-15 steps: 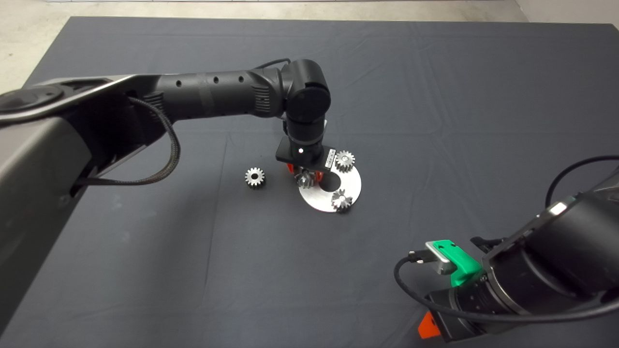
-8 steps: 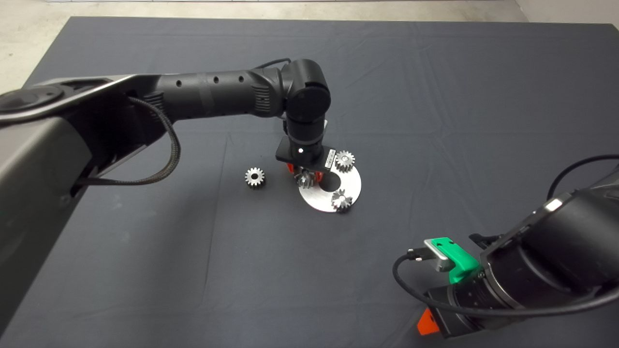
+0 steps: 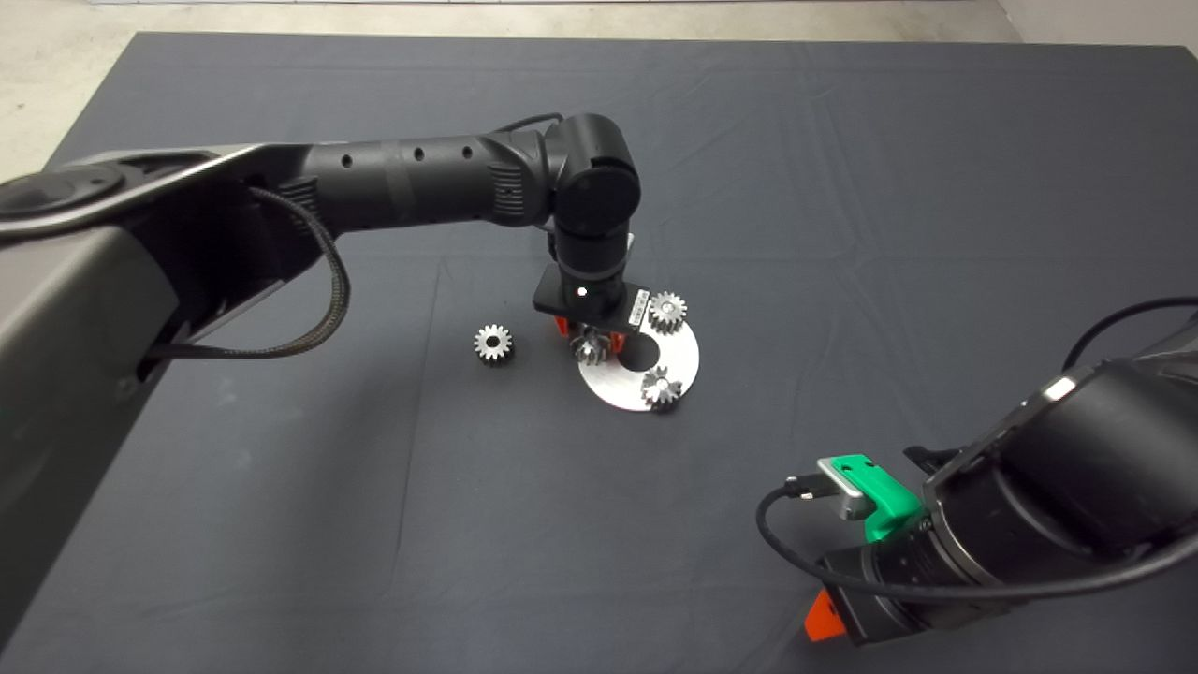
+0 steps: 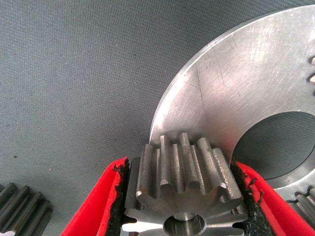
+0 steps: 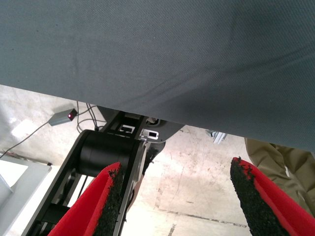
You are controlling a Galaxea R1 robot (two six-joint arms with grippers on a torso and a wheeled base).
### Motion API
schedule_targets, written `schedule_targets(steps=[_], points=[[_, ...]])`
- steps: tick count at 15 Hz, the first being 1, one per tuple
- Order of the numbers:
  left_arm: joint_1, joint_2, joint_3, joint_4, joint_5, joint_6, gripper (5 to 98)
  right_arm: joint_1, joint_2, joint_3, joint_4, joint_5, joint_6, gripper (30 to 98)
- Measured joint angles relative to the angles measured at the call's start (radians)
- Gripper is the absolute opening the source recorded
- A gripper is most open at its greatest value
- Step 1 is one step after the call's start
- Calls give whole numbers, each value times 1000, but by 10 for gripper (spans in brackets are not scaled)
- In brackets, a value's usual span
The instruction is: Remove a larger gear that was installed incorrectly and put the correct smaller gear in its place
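Observation:
My left gripper [image 3: 590,344] points straight down over the left edge of the round steel plate [image 3: 681,363], shut on a smaller gear [image 3: 589,348]. In the left wrist view that smaller gear [image 4: 184,182] sits clamped between the two black pads [image 4: 119,196], just above the steel plate's [image 4: 236,83] rim. Two more fine-toothed gears [image 3: 666,311] [image 3: 661,386] stand on the plate. The larger gear [image 3: 493,344], with a dark centre hole, lies on the mat left of the plate, and its edge [image 4: 22,211] shows in the left wrist view. My right gripper [image 3: 824,622] waits at the lower right, open.
The plate has a large centre hole [image 3: 640,356]. The right wrist view shows my right gripper [image 5: 177,172] over the mat's edge [image 5: 147,98], with the floor, a black machine base [image 5: 103,157] and khaki cloth [image 5: 280,157] beyond it.
The right arm has drifted slightly up and to the left at the lower right. The left gripper and its gear have stayed in place.

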Motion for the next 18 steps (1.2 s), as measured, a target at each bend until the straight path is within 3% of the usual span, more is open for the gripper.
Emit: schedule_targets(steps=[7,10,11,13,15,18], points=[[-2,0,-8,-17,5,1,493,0,1,-1,0,0,-1,584],[-6,0,-15,-47,20,9,493,0,0,-1,0,0,-3,584],[-19,0,-20,-73,24,14,491,0,0,-1,0,0,-3,584],[-84,0,-37,-128,32,35,462,0,0,-2,0,0,-3,584],[-144,-4,-65,-138,43,53,454,0,-1,-6,0,0,-3,584],[-154,-3,-67,-161,44,60,454,0,-2,-10,0,0,-3,584]])
